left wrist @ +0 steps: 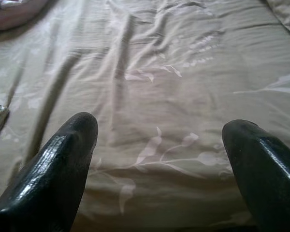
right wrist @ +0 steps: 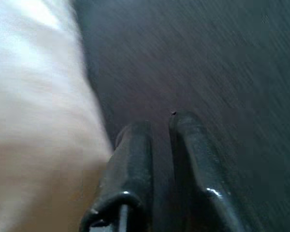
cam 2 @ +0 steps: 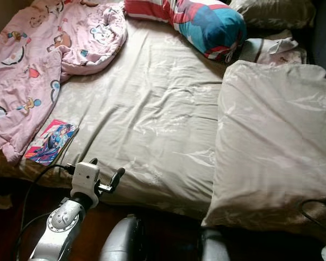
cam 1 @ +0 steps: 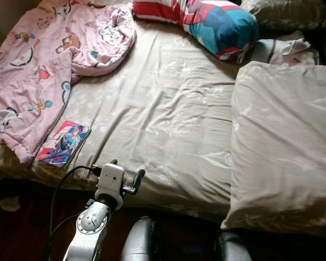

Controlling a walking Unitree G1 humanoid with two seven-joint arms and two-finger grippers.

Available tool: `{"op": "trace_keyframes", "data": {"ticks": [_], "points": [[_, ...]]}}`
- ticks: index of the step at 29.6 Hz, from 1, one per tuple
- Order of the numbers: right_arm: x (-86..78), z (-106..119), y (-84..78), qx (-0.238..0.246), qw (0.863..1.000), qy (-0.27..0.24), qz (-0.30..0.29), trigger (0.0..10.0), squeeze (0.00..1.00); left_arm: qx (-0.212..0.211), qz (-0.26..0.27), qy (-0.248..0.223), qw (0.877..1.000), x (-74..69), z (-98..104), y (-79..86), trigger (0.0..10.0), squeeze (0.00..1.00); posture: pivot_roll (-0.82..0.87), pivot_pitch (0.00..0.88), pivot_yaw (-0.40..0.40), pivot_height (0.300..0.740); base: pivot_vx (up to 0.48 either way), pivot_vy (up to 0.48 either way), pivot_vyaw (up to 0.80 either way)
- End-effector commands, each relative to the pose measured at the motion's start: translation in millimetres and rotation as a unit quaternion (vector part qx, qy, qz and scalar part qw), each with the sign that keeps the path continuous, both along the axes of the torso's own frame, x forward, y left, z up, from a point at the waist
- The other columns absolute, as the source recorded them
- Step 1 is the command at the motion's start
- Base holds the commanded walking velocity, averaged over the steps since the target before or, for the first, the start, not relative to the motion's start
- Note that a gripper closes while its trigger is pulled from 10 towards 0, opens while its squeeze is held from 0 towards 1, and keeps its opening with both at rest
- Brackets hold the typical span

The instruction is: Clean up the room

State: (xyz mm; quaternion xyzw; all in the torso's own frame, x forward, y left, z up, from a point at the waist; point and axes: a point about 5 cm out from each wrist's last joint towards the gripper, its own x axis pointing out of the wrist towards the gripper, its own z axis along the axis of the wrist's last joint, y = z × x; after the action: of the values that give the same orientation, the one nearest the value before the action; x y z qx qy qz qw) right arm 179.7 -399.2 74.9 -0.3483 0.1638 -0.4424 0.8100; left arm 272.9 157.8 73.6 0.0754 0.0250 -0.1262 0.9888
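Left gripper (cam 1: pixel 126 169) spread wide at beige bedsheet's (cam 1: pixel 168 109) 6 o'clock edge; colourful flat book (cam 1: pixel 64 143) at 9; right gripper (right wrist: pixel 157 126) nearly together, empty.

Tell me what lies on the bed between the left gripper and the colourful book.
Nothing but bare beige sheet: in the left eye view the left gripper hangs at the bed's near edge, the book to its left, apart.

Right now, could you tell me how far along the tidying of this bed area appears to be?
Little looks done. The pink blanket lies crumpled across the sheet, and a colourful book sits at the bed's near edge beside it. In hand: the left gripper is raised at the near edge with fingers open, holding nothing. The right gripper is shut and empty beside pale fabric. The blanket, the book and a scrap on the floor remain.
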Motion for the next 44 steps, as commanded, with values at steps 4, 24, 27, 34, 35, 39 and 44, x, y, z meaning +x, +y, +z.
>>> {"op": "trace_keyframes", "data": {"ticks": [4, 24, 27, 34, 35, 39, 44], "points": [[-6.9, -11, 8.7, 0.031, 0.999, -0.014, 0.001, 10.0, 0.73, 0.004, 0.005, 0.013, 1.0, -3.5, -6, 5.1, 10.0, 0.0, -0.11, 0.207, 0.109, 0.642, 0.0, 0.0, 0.0], [63.5, 20, 182.5, 0.232, 0.862, -0.241, 0.382, 10.0, 0.0, -0.01, 0.018, -0.011, 1.0, 0.0, -3, 2.4, 10.0, 0.0, -0.12, 0.188, 0.089, 0.642, 0.0, 0.0, 0.0], [71.7, 23, 191.5, 0.242, 0.849, -0.236, 0.407, 10.0, 0.0, -0.014, 0.029, -0.018, 0.999, -1.1, -1, 3.0, 10.0, 0.0, -0.12, 0.19, 0.077, 0.642, 0.0, 0.0, 0.0], [81.2, 21, 193.4, 0.26, 0.845, -0.219, 0.414, 10.0, 0.0, -0.018, 0.053, -0.025, 0.998, -4.9, -1, 7.4, 10.0, 0.0, -0.1, 0.195, 0.06, 0.642, 0.0, 0.0, 0.0], [82.8, 22, 192.6, 0.266, 0.842, -0.222, 0.412, 10.0, 0.0, -0.02, 0.056, -0.023, 0.998, -5.8, -3, 8.7, 10.0, 0.0, -0.1, 0.197, 0.057, 0.652, 0.0, 0.0, 0.0], [86.0, 21, 192.7, 0.275, 0.84, -0.218, 0.413, 10.0, 0.0, -0.023, 0.063, -0.021, 0.998, -7.0, -4, 9.7, 10.0, 0.0, -0.1, 0.201, 0.049, 0.672, 0.0, 0.0, 0.0], [87.3, 16, 194.5, 0.289, 0.837, -0.207, 0.415, 10.0, 0.0, -0.027, 0.067, -0.022, 0.997, -6.0, -4, 8.3, 10.0, 0.0, -0.1, 0.203, 0.046, 0.697, 0.0, 0.0, 0.0]]}}
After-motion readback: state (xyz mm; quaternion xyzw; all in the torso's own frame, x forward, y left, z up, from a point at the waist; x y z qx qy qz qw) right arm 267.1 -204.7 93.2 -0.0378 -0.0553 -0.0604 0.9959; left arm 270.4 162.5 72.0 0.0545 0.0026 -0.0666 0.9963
